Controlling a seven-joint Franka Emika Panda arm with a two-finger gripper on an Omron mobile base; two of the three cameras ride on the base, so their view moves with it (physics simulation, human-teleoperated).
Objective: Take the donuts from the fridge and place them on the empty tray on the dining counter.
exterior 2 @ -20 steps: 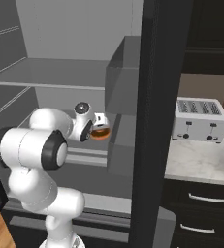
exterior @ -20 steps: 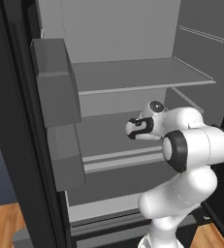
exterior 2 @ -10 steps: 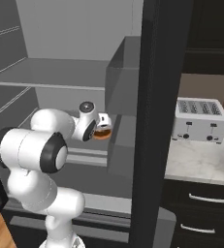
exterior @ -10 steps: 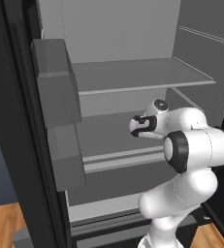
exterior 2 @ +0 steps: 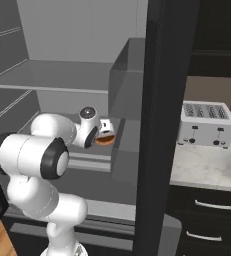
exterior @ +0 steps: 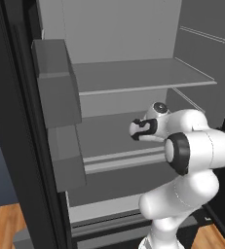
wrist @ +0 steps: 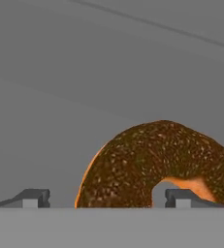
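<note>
Left base view: our hand sits inside the tall black fridge w/ light grey interior, just above the matte grey middle shelf. Vs 1 s ago it's edged slightly lower; arm posture otherwise same. Donut hidden behind the wrist here.

Right base view: orange-brown glazed ring donut lies flat on that shelf, right under/beside the hand, near the grey door-side bin. Donut hasn't moved vs earlier frames, so no lift yet. Silver slotted toaster on the white-grey marble surface outside, irrelevant.

Hand view: jaws spread wide, dark fingertips straddling one side of the ring, one tip outside, one at the hole. Glaze looks dark brown, speckled, rough; orange dough at the rim. Not gripping anything yet, fingers apart from the donut as far as we can tell.

Our read: pre-grasp alignment, close next. Soft rounded ring, could slip if pinched off-centre.
</note>
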